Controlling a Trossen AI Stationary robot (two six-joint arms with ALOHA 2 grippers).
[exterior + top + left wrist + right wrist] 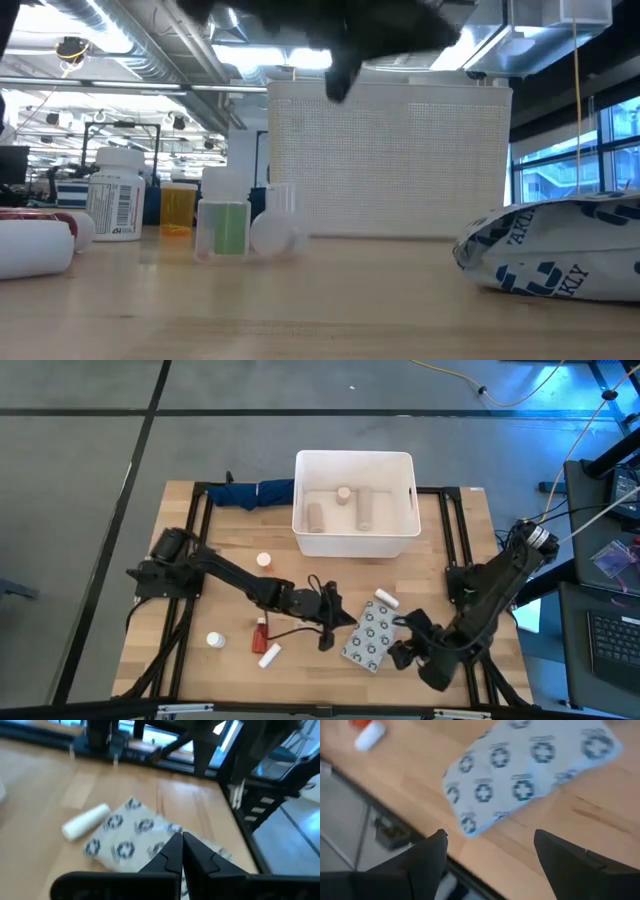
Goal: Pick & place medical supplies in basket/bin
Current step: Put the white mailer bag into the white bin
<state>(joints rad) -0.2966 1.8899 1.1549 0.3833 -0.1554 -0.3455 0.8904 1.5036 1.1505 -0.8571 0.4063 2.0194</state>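
Note:
The white tub (355,540) stands at the table's far middle, with three pale supplies lying inside. The grey dotted packet (368,635) lies flat near the near edge, with a white tube (386,598) at its far corner. To its left lie a red bottle (259,632), another white tube (270,654), a white pill bottle (214,641) and a white-capped orange bottle (264,561). My left gripper (181,840) is shut and held above the packet's (130,840) left edge, raised off the table (340,85). My right gripper (490,840) is open just off the packet's (530,770) near right corner.
A dark blue cloth bundle (250,492) lies left of the tub at the far edge. The low view shows small clear cups (225,225) in front of the tub (390,160). A black frame rail (455,530) runs along each side of the table. Bare wood lies between tub and packet.

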